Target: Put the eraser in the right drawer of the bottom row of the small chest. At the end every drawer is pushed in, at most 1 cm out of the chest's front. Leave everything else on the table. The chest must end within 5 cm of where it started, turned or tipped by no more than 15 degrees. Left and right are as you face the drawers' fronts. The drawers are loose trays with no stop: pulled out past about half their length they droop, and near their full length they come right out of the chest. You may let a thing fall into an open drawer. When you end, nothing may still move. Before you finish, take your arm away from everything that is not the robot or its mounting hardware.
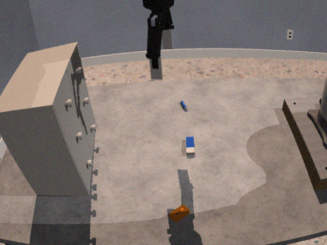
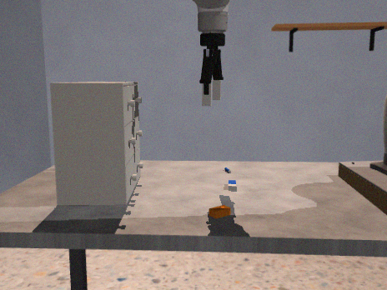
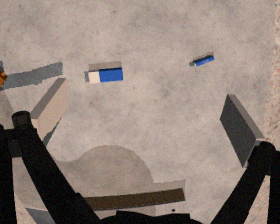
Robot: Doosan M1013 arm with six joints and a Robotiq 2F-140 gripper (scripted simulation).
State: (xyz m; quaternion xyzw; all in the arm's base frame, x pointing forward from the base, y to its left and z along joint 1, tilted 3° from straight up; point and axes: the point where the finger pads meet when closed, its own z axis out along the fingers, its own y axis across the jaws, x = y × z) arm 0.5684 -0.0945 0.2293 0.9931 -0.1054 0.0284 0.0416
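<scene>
The eraser (image 1: 190, 145) — blue at one end, white at the other — lies flat on the table (image 1: 141, 166), out in the open near the middle, touching nothing else. In the wrist view it (image 3: 105, 75) shows just ahead of the fingers, white end to the left. Beyond it, toward the far edge of the table, lies a small blue cylinder (image 1: 183, 105), and toward the near edge sits an orange block (image 1: 179, 212); the three lie roughly in a line, each well apart from the next.

The gripper (image 2: 211, 92) hangs high above the table, pointing down, fingers spread wide with nothing between them. From the exterior view it is seen edge-on, so the two pads (image 2: 216, 90) nearly overlap. Its shadow falls on the table between the eraser and the block.

The chest (image 1: 46, 124) stands upright at the left side of the table, well apart from the eraser, its knobbed front (image 1: 84, 124) facing the objects. Every drawer looks pushed in — no front stands proud.

A raised step (image 1: 304, 148) sits at the right edge. A shelf (image 2: 329, 27) hangs on the back wall.
</scene>
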